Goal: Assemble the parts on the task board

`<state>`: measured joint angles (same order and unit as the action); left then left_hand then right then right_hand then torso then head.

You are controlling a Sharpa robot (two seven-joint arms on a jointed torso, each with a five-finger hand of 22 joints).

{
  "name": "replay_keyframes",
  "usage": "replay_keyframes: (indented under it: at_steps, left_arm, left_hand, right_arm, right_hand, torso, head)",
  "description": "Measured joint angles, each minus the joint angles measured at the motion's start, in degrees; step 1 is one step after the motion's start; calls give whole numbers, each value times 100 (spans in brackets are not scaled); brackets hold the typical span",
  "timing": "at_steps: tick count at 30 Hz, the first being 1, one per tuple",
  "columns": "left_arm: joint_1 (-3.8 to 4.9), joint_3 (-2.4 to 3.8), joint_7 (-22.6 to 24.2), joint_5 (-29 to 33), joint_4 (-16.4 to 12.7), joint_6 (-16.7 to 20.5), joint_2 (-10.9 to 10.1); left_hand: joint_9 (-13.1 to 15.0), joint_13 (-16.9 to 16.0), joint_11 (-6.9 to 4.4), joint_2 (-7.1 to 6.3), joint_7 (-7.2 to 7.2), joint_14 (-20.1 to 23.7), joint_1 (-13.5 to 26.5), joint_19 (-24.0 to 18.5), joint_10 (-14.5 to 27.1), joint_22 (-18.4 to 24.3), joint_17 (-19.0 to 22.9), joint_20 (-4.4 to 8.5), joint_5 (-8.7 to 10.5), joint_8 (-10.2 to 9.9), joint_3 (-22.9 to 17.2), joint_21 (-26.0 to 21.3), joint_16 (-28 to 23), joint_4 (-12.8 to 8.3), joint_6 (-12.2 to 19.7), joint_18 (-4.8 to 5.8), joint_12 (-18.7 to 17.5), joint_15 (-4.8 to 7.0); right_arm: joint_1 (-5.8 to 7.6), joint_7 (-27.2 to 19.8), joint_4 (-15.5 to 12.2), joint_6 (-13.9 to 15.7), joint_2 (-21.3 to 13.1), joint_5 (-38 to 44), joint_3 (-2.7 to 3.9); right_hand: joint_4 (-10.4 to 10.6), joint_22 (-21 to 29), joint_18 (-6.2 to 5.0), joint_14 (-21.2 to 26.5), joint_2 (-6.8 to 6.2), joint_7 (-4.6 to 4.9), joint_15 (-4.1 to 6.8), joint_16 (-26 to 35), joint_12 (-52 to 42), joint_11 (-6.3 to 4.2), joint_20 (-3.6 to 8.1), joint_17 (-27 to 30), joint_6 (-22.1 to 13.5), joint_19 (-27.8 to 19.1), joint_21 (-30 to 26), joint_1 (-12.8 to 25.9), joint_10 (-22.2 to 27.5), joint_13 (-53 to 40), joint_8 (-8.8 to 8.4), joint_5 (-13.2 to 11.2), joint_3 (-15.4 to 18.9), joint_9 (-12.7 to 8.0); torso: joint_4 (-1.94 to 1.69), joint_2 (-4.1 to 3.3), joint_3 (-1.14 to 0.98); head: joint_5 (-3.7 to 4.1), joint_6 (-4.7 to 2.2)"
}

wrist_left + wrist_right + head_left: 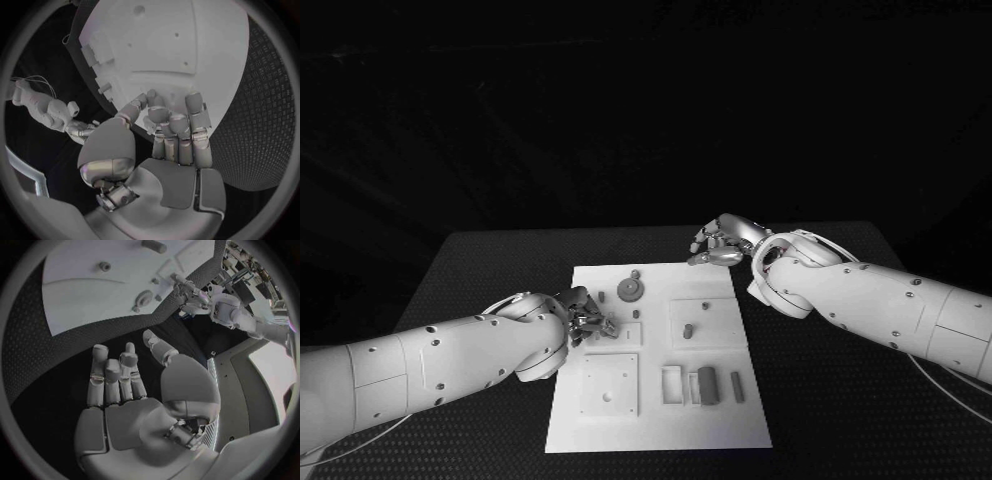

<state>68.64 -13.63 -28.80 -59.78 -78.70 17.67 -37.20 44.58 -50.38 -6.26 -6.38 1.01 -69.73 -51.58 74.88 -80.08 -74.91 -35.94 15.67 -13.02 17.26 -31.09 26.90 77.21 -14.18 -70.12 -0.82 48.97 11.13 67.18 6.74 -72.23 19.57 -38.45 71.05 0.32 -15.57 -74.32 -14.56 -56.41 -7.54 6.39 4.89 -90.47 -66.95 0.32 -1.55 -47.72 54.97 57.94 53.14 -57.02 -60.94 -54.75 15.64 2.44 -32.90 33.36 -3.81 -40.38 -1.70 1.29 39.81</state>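
The white task board (661, 420) lies lengthwise in the middle of the black table. A round grey gear-like part (630, 290) sits near its far end, also seen from the right wrist (144, 297). A short peg (687, 329) stands on a square recess. A grey cylinder lies by open white trays at the near right. My left hand (589, 320) hovers at the board's left edge with fingers (178, 122) curled toward the thumb; anything between them is hidden. My right hand (721, 243) is over the table just beyond the board's far right corner, fingers (119, 372) apart and holding nothing.
A square plate (609, 385) with a small hole lies on the board's near left. A thin bar (737, 387) lies by the grey cylinder. Black table (848, 400) stretches on both sides of the board. A cable (956, 385) hangs under my right arm.
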Motion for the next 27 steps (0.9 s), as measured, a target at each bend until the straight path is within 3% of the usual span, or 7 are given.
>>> replay_keyframes:
  at_steps: [18,22,27]
  left_arm:
    - [5,2,-28,-10,15,-63,16]
    - [5,2,-28,2,18,-55,20]
    - [4,2,-27,14,22,-54,22]
  left_hand:
    - [-10,24,-11,0,-10,13,0,-3,11,1,50,-3,23,-1,7,0,22,-7,10,0,7,12]
    - [-5,54,-11,2,-10,24,-1,-3,11,-4,103,-3,245,-1,6,0,30,-9,10,-1,24,22]
    - [5,76,-8,33,-11,27,29,-3,14,-4,153,-4,228,-2,1,0,62,7,11,0,46,22]
  right_arm:
    - [0,0,0,-3,0,-3,0]
    - [0,0,0,-3,0,-3,0]
    - [0,0,0,-3,0,-4,0]
  right_hand:
    - [0,0,1,4,0,18,-5,0,0,0,0,0,-7,0,0,0,0,5,0,0,0,-1]
    - [0,0,1,4,0,18,-5,0,0,0,0,-1,-8,0,0,0,0,5,0,0,0,4]
    - [0,0,1,5,0,18,-6,0,0,0,0,-1,-8,0,0,0,0,5,0,0,0,4]
  torso:
    - [4,-1,-4]
    - [4,-1,-4]
    - [4,-1,-5]
  head:
    - [0,5]
    - [0,1]
    - [1,-1]
